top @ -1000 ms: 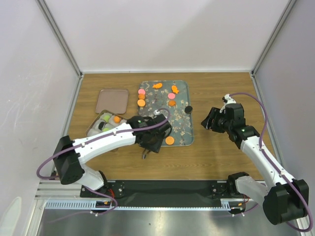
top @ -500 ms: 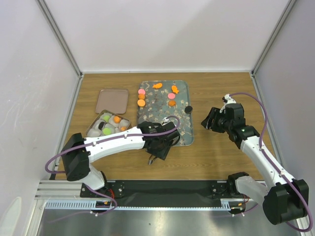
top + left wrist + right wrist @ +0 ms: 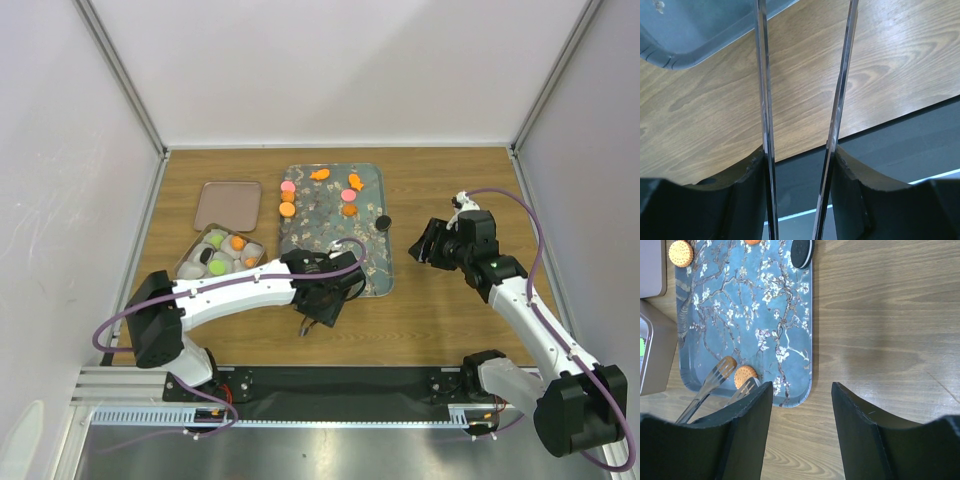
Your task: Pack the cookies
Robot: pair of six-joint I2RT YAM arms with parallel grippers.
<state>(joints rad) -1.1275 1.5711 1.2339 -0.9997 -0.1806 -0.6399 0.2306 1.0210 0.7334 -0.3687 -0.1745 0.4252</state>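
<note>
- Wooden tabletop [image 3: 450, 180] inside white enclosure walls [image 3: 330, 70].
- Blue-grey floral rectangular tray [image 3: 322, 228] sits mid-table. Brownish-pink square lid [image 3: 228, 205] lies flat to its left. Small square metal tin [image 3: 192, 246] stands uncovered just in front of the lid.
- Small flat cookies [image 3: 286, 209]: pink and orange discs plus two orange fish shapes are grouped at the tray's far end.
- One black disc cookie [image 3: 802, 252] is propped on the tray's right rim.
- Tin already holds some cookies: green, orange and black discs visible inside.
- Left gripper [image 3: 799, 162] is at the tray's near edge, clamped on thin metal tongs [image 3: 764, 100]. One blade lies against each finger and the blades stand apart.
- Right wrist view shows the tongs' slotted tips reaching onto the near end of the tray, with one round orange cookie [image 3: 745, 375] between them.
- Can't tell whether that cookie is pinched or only bracketed. The top view hides it under the left wrist.
- Right gripper [image 3: 802, 390] has its jaws apart with nothing between them. It hangs over bare wood to the right of the tray, clear of it.
</note>
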